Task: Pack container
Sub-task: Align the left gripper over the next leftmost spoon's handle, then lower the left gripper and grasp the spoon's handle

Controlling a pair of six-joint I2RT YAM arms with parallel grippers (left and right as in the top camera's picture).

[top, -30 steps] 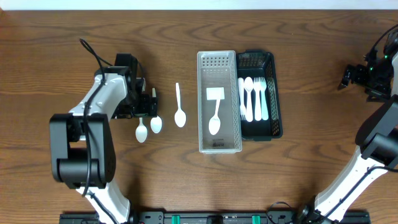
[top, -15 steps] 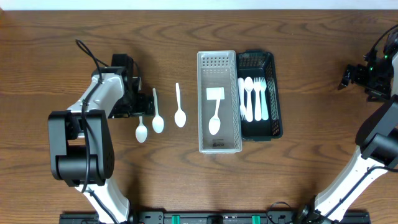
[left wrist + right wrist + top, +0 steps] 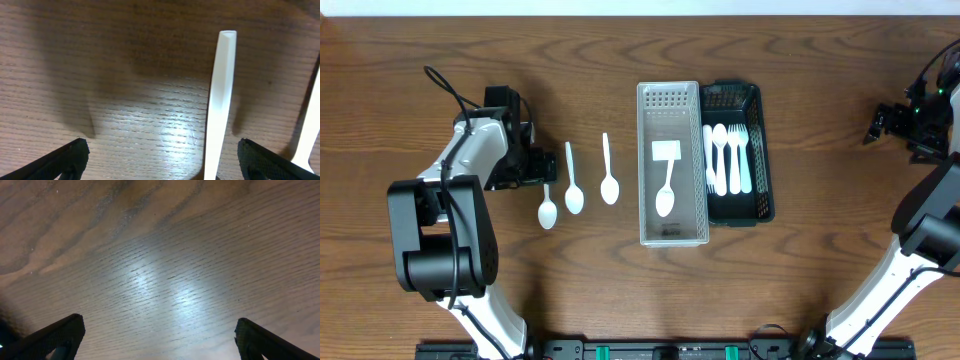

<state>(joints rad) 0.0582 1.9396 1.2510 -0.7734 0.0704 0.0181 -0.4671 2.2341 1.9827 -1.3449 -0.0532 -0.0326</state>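
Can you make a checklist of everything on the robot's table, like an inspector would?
Surface: brown wooden table, no spills seen.
Job's things: grey tray holds one spoon and a white card; three loose spoons lie left of it; black basket of white cutlery sits beside its right wall.
Clutter: nothing seen.
Grippers: left gripper jaws open, a spoon handle lying between them; right gripper jaws open over bare wood.
Cables: black cable loops off the left arm.
Surroundings: black rail along the near edge.
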